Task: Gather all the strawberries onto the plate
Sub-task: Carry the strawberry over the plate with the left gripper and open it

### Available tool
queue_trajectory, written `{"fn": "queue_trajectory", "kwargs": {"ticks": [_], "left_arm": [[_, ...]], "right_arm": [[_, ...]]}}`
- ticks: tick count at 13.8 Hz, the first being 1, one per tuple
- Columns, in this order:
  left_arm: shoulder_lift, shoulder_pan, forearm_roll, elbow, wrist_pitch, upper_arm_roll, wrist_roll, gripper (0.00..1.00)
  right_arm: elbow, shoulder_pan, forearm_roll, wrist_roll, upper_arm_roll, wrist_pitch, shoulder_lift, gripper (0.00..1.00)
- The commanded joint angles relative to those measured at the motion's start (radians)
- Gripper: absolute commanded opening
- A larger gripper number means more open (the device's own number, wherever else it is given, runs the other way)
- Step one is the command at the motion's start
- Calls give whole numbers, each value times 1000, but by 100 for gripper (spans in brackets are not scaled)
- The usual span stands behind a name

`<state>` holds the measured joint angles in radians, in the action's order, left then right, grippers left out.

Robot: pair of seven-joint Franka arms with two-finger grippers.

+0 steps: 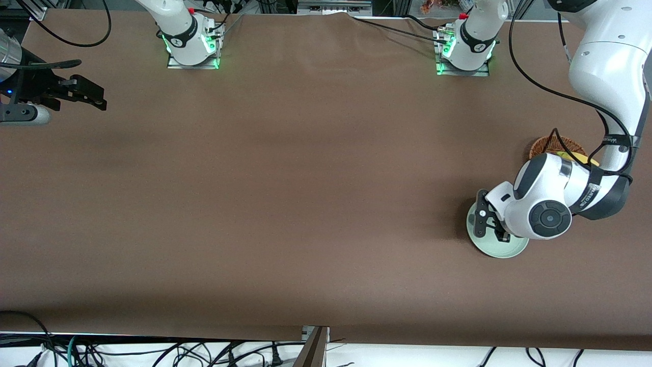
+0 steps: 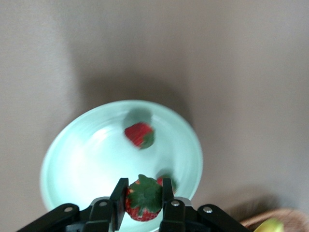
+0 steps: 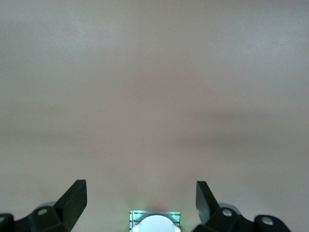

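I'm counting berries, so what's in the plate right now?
One strawberry lies in the plate. The left gripper, over the plate, is shut on a second strawberry. A red bit peeks beside it, mostly covered, maybe a third.

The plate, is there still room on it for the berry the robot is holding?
Yes. The plate is bare between its rim and the lying strawberry. It is crowded under the left gripper, which holds a strawberry beside another berry.

A brown surface (image 1: 305,178) is carrying a mint-green plate (image 1: 501,250) and a wicker basket (image 1: 541,145) — both lying toward the left arm's end, the plate nearer the front camera.
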<state>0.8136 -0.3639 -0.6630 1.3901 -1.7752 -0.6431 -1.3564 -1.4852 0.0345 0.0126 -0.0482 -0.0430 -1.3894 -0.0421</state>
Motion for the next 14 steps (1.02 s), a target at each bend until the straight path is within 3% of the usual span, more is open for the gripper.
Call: {"fn": "queue_trajectory", "kwargs": {"ticks": [1,6,10,12,14], "left_arm": [[7,-27,-26,18,-56,-10,-89,99],[-2,-27,15,14,-43,-15,-84,100],[-66,-17,149,-57,202,-24,46,100],[-140,-6,184,-91,337,-46,194,100],[-230,-18,250,-94,385,-46,352,100]], "right_arm": [[5,-15,14,-9,-14,-6,2,100],[39,-16,14,-4,-12,1,-21,100],[39,-16,14,-6,-12,-2,-21,100],[39,-16,14,-6,-14,-2,-21,100],[39,-16,14,-6,-12,-2,-21,100]]}}
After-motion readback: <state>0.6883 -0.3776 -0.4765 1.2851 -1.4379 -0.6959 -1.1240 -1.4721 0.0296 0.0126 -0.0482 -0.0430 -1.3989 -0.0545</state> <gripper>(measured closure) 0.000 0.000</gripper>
